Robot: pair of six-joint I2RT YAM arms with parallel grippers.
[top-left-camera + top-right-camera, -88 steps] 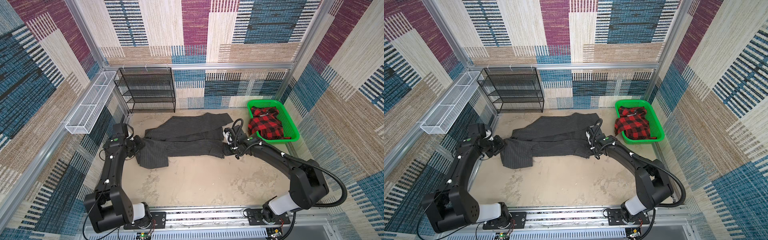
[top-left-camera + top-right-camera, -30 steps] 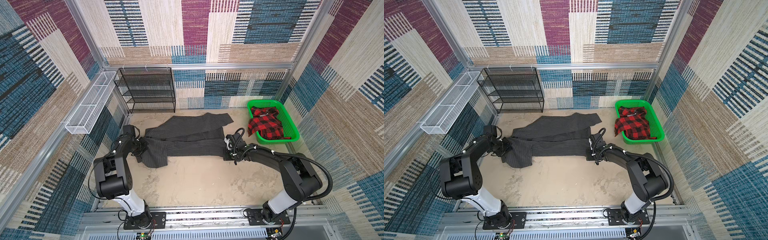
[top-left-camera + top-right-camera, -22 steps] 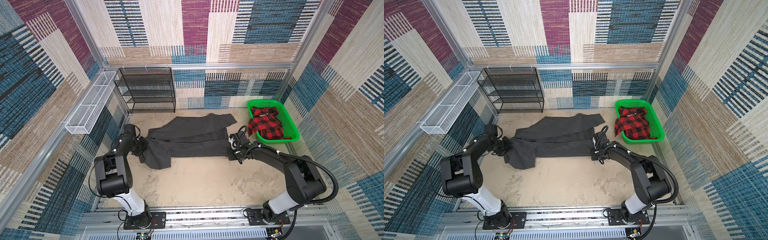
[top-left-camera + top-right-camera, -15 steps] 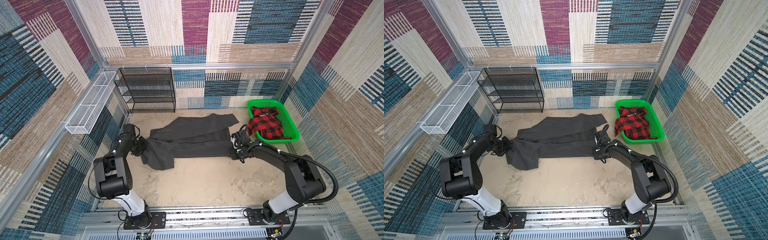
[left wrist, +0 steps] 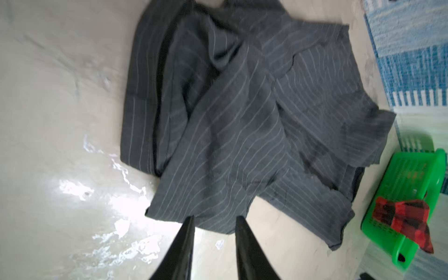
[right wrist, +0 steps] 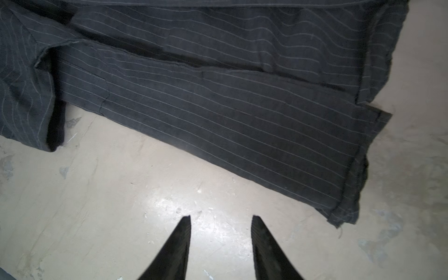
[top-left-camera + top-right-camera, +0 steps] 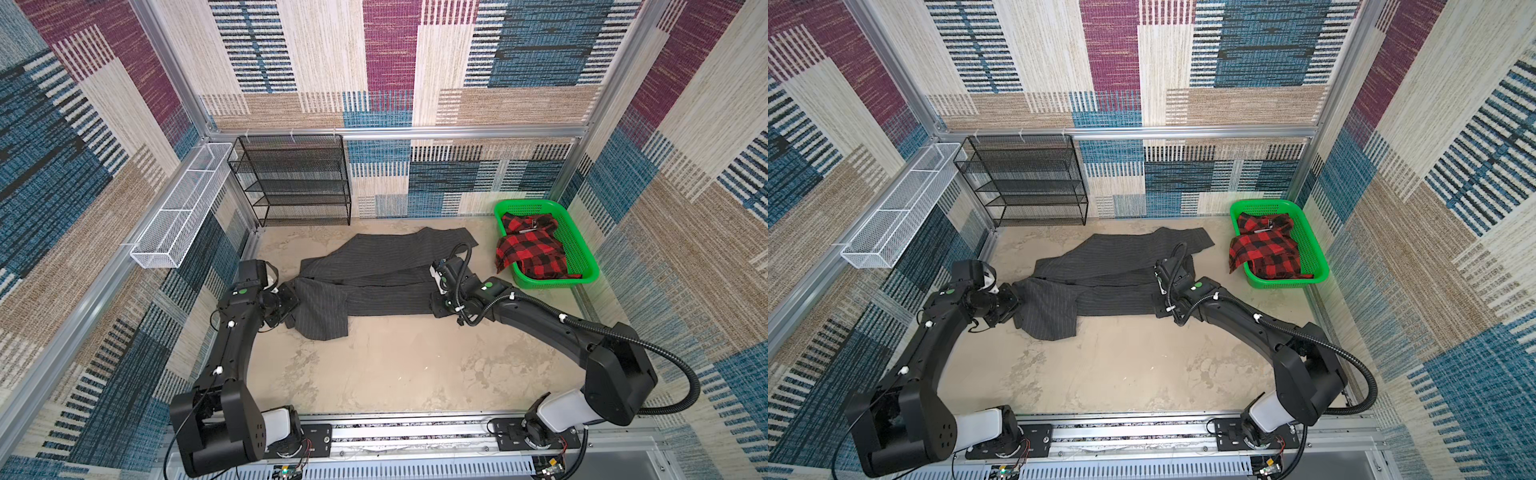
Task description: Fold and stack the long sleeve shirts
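1. The grey pinstripe shirt lies flat on the bench, and its long axis runs side to side between my two arms.
2. On the left gripper the jaws are apart, tips in the air short of the shirt's left-end edge, nothing clamped.
3. The right gripper is also parted over bare bench, with the near hem just ahead.
4. Left sits closer. The red check shirt waits in the green basket, on the right arm's side.
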